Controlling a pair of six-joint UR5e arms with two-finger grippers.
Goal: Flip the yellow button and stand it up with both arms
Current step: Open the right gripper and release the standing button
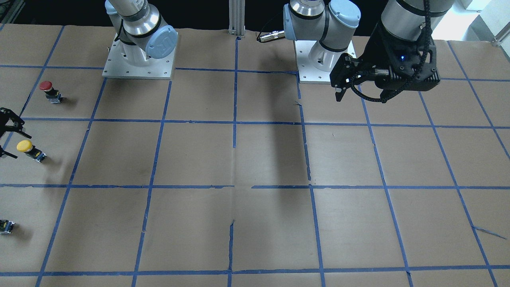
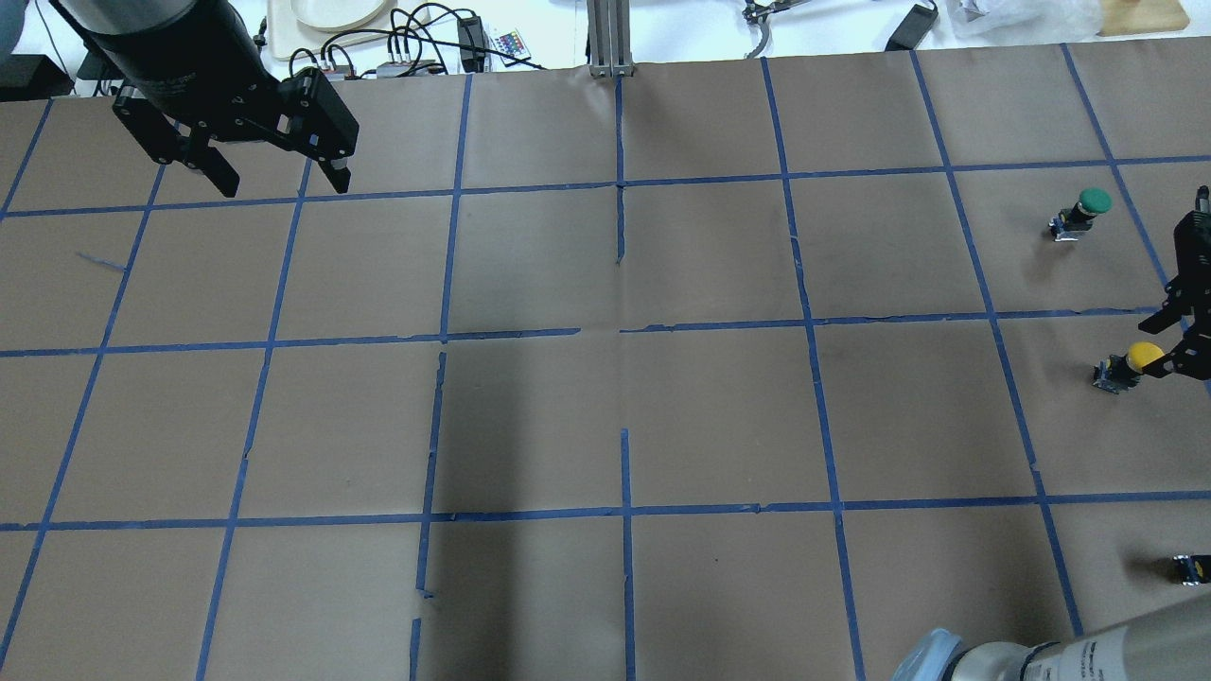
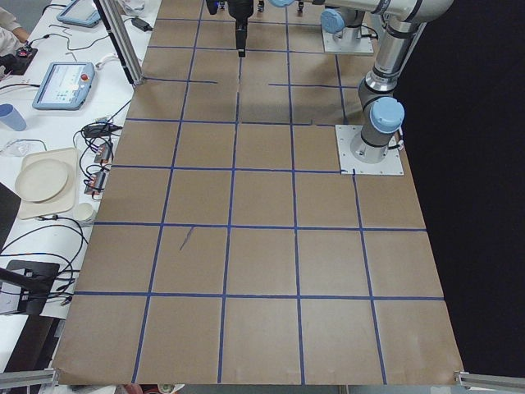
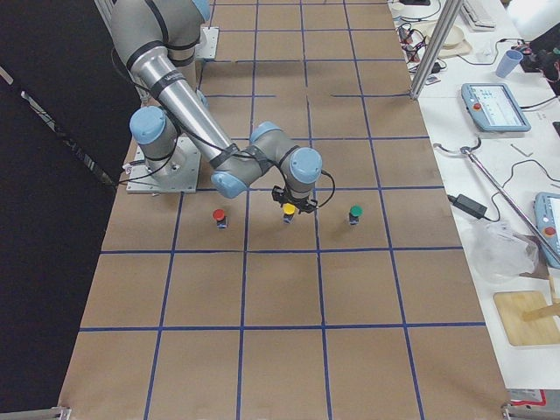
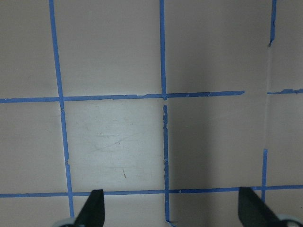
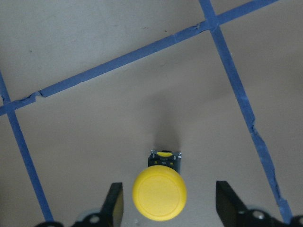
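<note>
The yellow button (image 1: 27,148) stands upright, cap up, near the table's end on my right side. It also shows in the overhead view (image 2: 1138,359), the exterior right view (image 4: 288,211) and the right wrist view (image 6: 159,191). My right gripper (image 6: 169,201) is open and hovers just above the button, one finger on each side of the cap, not touching it; it also shows at the frame edges (image 1: 6,135) (image 2: 1183,340). My left gripper (image 2: 281,178) is open and empty, high over the far left of the table (image 1: 344,89) (image 5: 171,210).
A red-capped button (image 1: 48,89) stands on the robot's side of the yellow one, and a green-capped button (image 2: 1088,206) on the far side. Only the red-capped button's dark base shows near the right edge of the overhead view. Blue tape lines grid the brown paper table (image 1: 255,159).
</note>
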